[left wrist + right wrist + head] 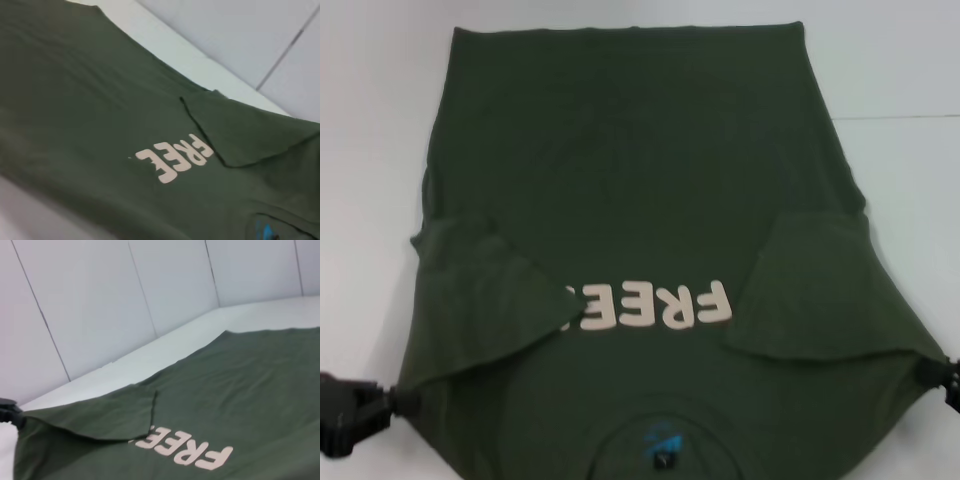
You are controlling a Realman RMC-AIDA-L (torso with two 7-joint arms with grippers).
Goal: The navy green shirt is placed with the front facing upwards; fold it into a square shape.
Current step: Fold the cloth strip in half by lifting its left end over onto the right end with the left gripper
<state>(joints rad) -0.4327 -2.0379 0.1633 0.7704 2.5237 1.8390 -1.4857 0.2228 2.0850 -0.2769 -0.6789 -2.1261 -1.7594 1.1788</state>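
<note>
At the left lower edge of the head view, the left claw (402, 402), black and blocky, sits at the left shoulder corner of the large dark olive-green short-sleeved cotton shirt (630, 180); its tips meet the cloth edge there and seem to pinch it, but how far the fingers stand apart I cannot tell. The shirt lies spread on the white surface (370, 120) with the front upward, the collar toward the robot and the hem at the far side. The left sleeve (485, 300) is folded inward over the chest and covers the end of the cream "FREE" lettering (650, 305). Under the letters, near the collar, a small blue neck label (660, 448) shows. The right sleeve (820, 295) is also folded inward, its edge just beside the letter F. At the right edge, the right claw (932, 372) touches the right shoulder corner of the shirt; only a small dark part is visible, so its opening cannot be told.
</note>
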